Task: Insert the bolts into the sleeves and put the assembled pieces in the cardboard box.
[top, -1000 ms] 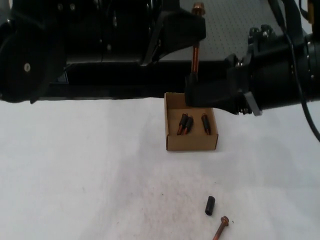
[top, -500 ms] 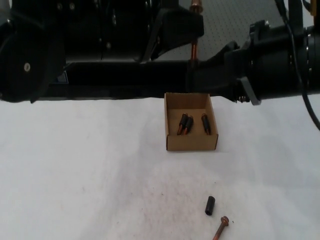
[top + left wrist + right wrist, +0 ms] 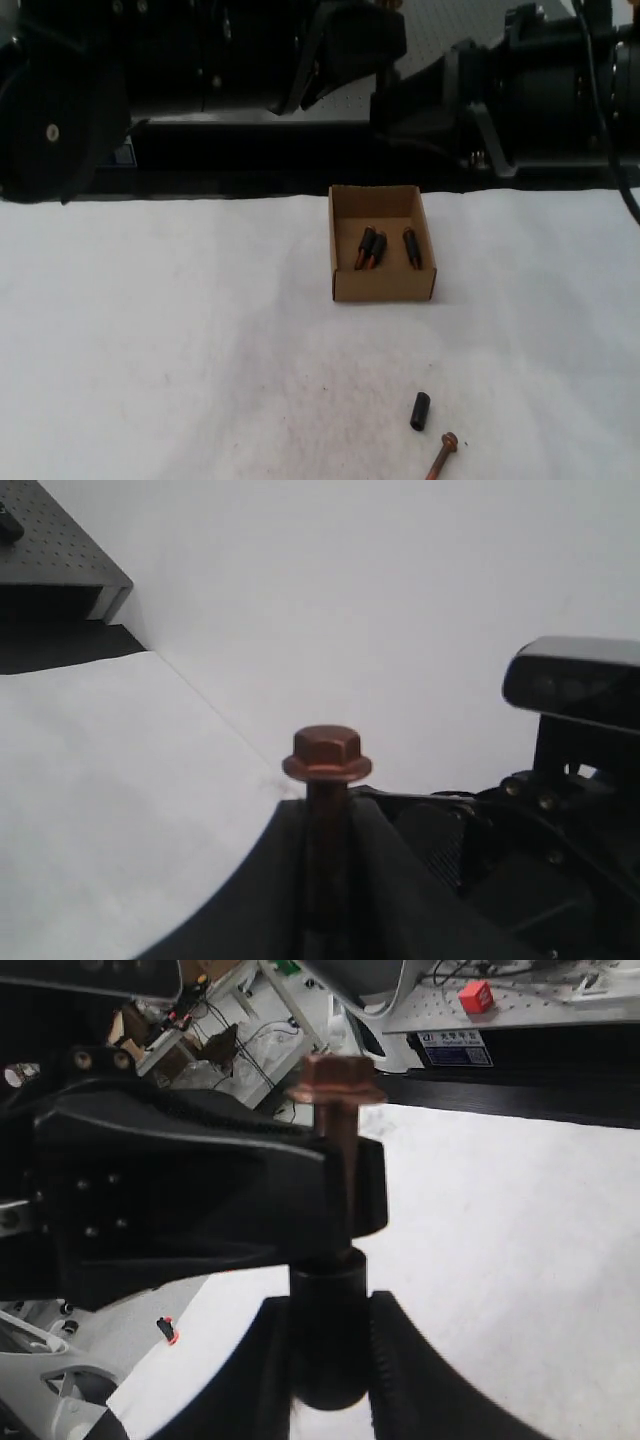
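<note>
A copper bolt (image 3: 327,755) stands upright between the fingers of my left gripper (image 3: 327,825), which is shut on its shaft. In the right wrist view the same bolt (image 3: 336,1082) runs down into a black sleeve (image 3: 325,1345), and my right gripper (image 3: 328,1312) is shut on that sleeve. The left gripper's fingers (image 3: 250,1195) clasp the shaft just above the sleeve. Both arms meet high above the far side of the cardboard box (image 3: 382,283), which holds three assembled pieces (image 3: 372,248). A loose sleeve (image 3: 420,410) and a loose bolt (image 3: 443,456) lie near the front edge.
White cloth (image 3: 180,340) covers the bench, with open room left of and in front of the box. A black rail (image 3: 240,150) runs along the back under the arms. A perforated grey plate (image 3: 450,25) lies behind.
The right arm has risen toward the nearly still left one, pushing the sleeve up along the bolt. The bolt, plainly seen above the box a second ago, is now mostly hidden in the high view.
</note>
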Robot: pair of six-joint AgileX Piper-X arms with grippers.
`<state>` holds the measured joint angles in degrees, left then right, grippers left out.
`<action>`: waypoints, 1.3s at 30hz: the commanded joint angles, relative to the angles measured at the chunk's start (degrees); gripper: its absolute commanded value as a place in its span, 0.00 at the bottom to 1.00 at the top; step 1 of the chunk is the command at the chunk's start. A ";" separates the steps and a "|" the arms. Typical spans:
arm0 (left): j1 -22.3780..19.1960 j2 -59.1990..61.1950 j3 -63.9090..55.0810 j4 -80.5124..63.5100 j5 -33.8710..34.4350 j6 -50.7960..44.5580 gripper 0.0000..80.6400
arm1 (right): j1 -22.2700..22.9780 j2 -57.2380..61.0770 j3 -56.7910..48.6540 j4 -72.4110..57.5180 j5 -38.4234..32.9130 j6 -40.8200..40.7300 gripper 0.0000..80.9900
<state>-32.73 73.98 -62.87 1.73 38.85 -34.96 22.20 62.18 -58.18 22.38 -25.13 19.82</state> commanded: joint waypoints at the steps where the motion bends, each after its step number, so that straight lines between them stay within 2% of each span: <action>1: 0.04 -0.57 -0.43 -0.19 0.85 2.69 0.29 | -0.19 -0.90 -0.40 -3.09 3.34 0.81 0.00; 3: 0.04 -0.57 -0.43 -0.19 0.46 2.68 0.53 | -0.19 -0.90 -0.40 -3.09 6.01 0.46 0.00; 4: 0.04 -0.57 -0.43 -0.06 -0.48 2.58 0.61 | -0.52 -0.90 -0.40 -3.09 8.05 -0.05 0.00; 5: 0.04 -0.57 -0.43 0.26 -1.61 2.35 0.64 | -0.96 -0.90 -0.40 -3.09 10.27 -0.79 0.00; 9: 0.04 -0.57 -0.43 4.37 -4.81 2.38 0.60 | -4.78 1.64 -0.61 -3.81 17.31 -3.62 0.00; 16: 0.04 -0.57 -0.43 19.39 -6.28 3.85 0.57 | -11.53 17.61 -5.53 -3.98 17.91 -4.60 0.00; 22: 0.04 -0.57 -0.43 32.51 -13.29 8.39 0.52 | -12.13 37.21 -17.38 -3.09 20.99 -8.02 0.00; 29: 0.04 -0.57 -0.43 36.38 -14.41 9.76 0.52 | -12.13 55.01 -33.54 7.04 26.09 -10.60 0.00; 35: 0.04 -0.57 -0.43 36.36 -15.74 9.76 0.52 | -12.13 61.75 -38.67 14.35 26.29 -10.41 0.00; 38: 0.04 -0.57 -0.43 36.36 -15.77 9.76 0.52 | -12.32 62.22 -38.65 15.61 26.29 -9.36 0.08; 39: 0.04 -0.57 -0.43 36.36 -15.77 9.76 0.52 | -12.30 62.22 -38.65 15.63 26.29 -9.02 0.13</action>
<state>-32.73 73.98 -62.87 37.88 24.03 -26.01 10.29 125.03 -95.44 37.94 0.97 10.23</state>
